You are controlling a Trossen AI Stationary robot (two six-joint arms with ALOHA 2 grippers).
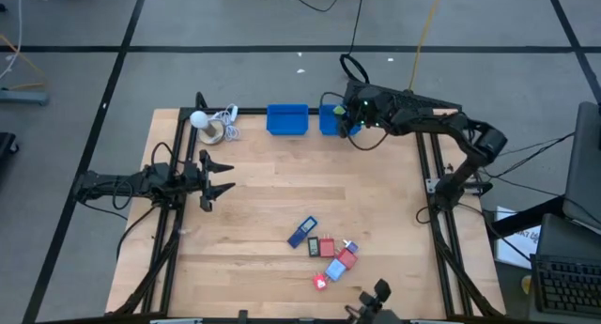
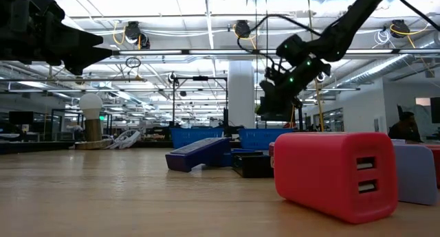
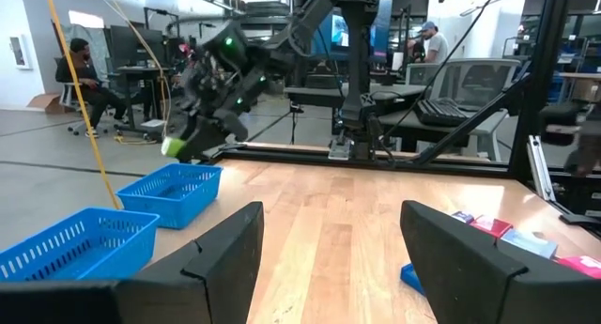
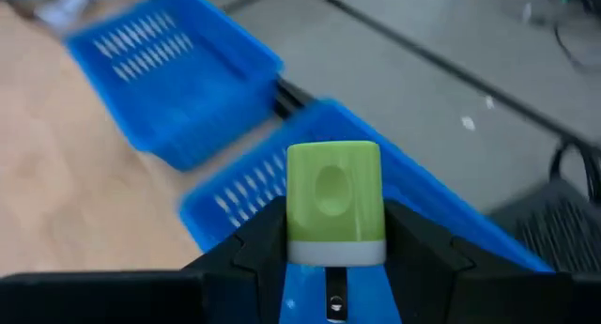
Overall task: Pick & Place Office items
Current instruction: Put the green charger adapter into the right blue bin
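Two arms: your left gripper (image 1: 214, 180) waits, fingers apart.
Right gripper (image 1: 353, 120): clamped on your green block (image 4: 333, 202) (above blue bin (image 1: 331, 122)).

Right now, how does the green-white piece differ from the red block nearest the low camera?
The green-white piece is held in the shut right gripper above a blue bin; the red block lies on the table, untouched. The piece is green with a white base; the block is all red, with two slots showing. Both are small with rounded edges.
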